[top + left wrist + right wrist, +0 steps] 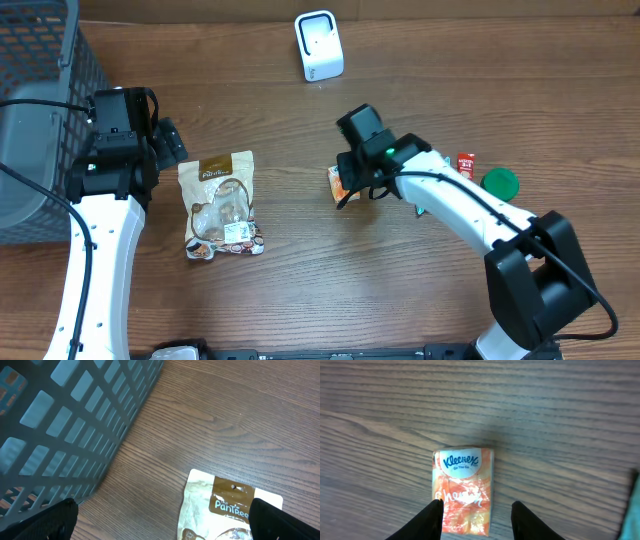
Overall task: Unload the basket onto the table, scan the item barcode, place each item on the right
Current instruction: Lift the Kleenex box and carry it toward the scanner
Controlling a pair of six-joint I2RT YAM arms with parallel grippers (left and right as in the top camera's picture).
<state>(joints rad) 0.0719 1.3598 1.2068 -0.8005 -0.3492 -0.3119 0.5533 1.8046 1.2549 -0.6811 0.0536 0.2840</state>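
An orange Kleenex tissue pack (464,491) lies flat on the wooden table, logo facing up; no barcode shows on this face. My right gripper (477,515) hangs just over it, partly open and closing. The left fingertip (434,516) overlaps the pack's left edge, and the right fingertip stands clear of its right side. From overhead the pack (337,184) pokes out left of the right gripper (352,183). A white scanner (319,46) stands at the table's far edge. My left gripper (162,522) is wide open and holds nothing, above the table by a brown snack pouch (225,507).
A dark mesh basket (40,90) fills the far left corner. The snack pouch (221,205) lies beside the left arm. A small red item (465,162) and a green lid (499,182) sit to the right of the right arm.
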